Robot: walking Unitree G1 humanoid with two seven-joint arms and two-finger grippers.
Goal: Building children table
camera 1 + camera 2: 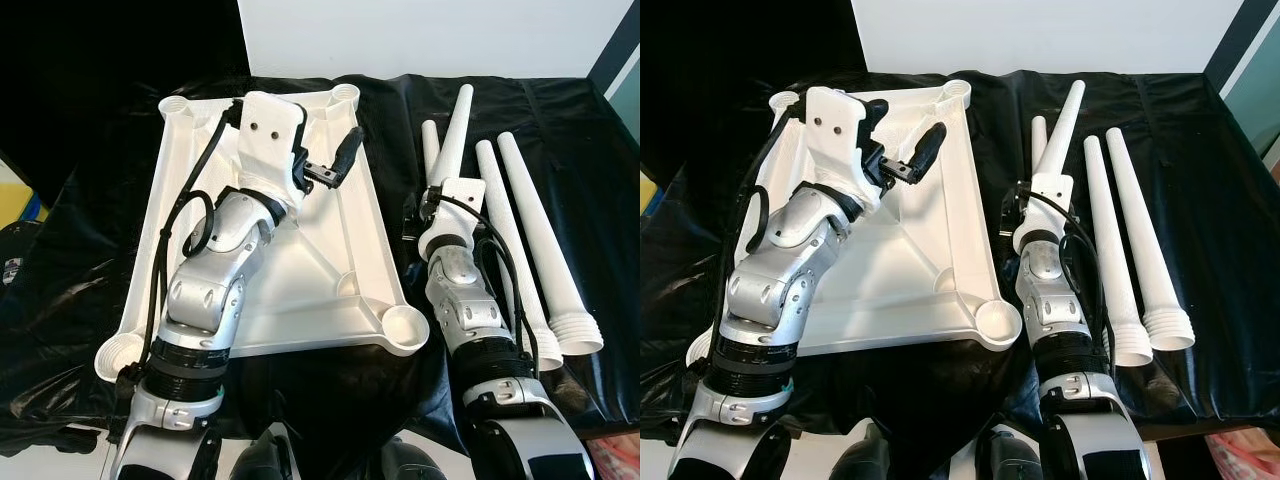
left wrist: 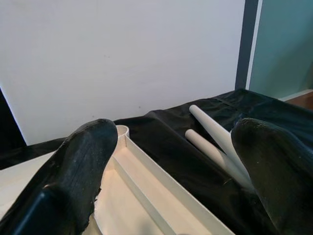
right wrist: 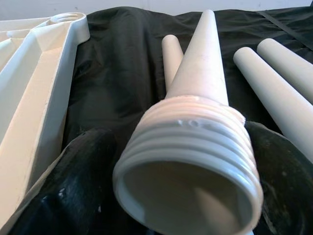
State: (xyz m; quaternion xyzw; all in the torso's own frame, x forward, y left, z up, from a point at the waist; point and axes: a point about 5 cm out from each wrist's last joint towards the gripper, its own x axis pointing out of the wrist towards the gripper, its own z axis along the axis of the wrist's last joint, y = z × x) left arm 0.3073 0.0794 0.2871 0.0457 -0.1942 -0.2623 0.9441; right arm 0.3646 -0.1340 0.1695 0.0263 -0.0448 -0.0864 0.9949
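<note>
The white table top (image 1: 330, 290) lies upside down on a black cloth, with a round leg socket (image 1: 405, 325) at each corner. My left gripper (image 1: 902, 135) hovers open above its far half, nothing between the fingers (image 2: 83, 166). To the right of the top, my right gripper (image 3: 186, 191) is open around the threaded end of a white tapered leg (image 1: 458, 125), which points away from me and slopes upward. A second leg (image 1: 430, 145) lies just beside it, partly hidden by my arm. Two more legs (image 1: 510, 240) (image 1: 545, 240) lie farther right, threaded ends toward me.
The black cloth (image 1: 590, 180) covers the whole work surface and hangs over its front edge. A white wall (image 1: 430, 35) stands behind it. A dark post and a teal panel (image 2: 283, 44) are at the far right.
</note>
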